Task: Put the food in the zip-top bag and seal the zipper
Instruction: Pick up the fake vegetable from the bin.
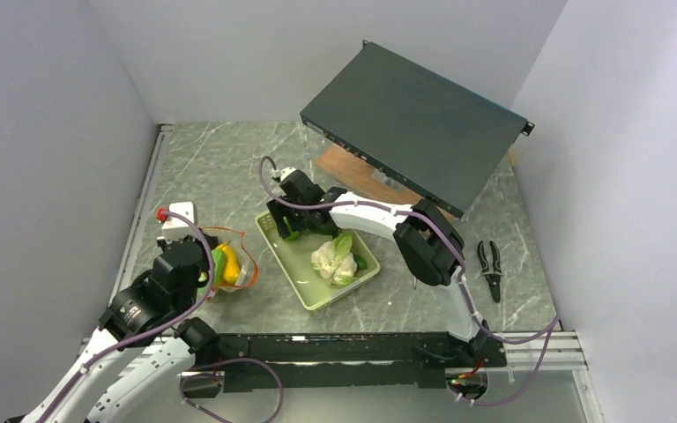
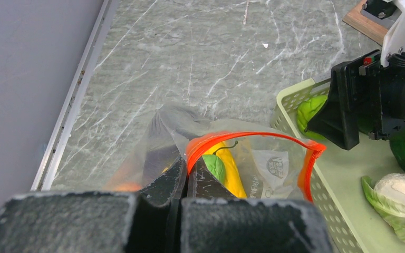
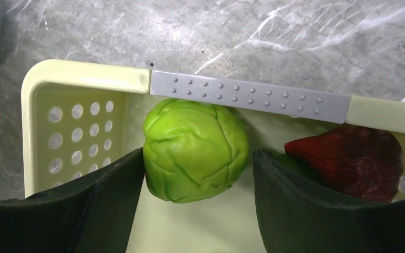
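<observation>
Bag [image 2: 266, 163] sits by the left edge toward the near corner, its zipper [image 2: 253, 136] rim pinched tight in the left gripper [image 2: 184, 176] and held agape with corn [image 2: 231, 171] already inside; a steady pinch with the mouth turned toward the basket [image 3: 84, 76] looks wise. Farther in, mid-table, the right gripper [image 3: 198, 163] hangs in the basket's far corner, fingers wide and flanking the round green cabbage [image 3: 190, 139], apparently unclamped, so it should close squarely across the middle, clear of the basket wall and the eggplant [image 3: 348, 158] beside it

White arm links [image 1: 366, 211], black joints [image 1: 427, 251], black fingers [image 3: 111, 211], purple cables [image 1: 262, 176].
</observation>
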Action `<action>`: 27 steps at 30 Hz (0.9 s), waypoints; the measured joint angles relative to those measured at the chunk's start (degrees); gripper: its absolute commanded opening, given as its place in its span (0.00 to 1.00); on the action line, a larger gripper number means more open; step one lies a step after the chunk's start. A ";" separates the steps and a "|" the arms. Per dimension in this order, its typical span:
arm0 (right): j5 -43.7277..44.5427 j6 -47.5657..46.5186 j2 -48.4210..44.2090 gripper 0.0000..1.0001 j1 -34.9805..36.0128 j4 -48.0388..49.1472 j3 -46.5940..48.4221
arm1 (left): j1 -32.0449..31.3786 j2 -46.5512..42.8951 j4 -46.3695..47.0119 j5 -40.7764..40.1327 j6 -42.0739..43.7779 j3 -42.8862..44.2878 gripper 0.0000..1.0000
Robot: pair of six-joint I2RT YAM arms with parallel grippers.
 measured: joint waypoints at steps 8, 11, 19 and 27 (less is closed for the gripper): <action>-0.02 0.42 0.15 0.49 0.26 0.04 -0.15 | 0.00 0.00 0.00 0.00 0.00 0.00 0.00; 0.00 0.44 -0.92 0.39 0.31 0.59 -1.90 | 0.00 0.00 0.00 0.00 0.00 0.00 0.00; 0.96 0.42 -11.47 0.13 0.52 0.52 -11.28 | 0.00 -0.02 0.00 0.02 0.00 0.00 0.00; 1.42 1.03 -23.30 0.00 2.40 1.11 -15.17 | 0.00 -0.02 0.00 0.31 0.00 0.00 0.00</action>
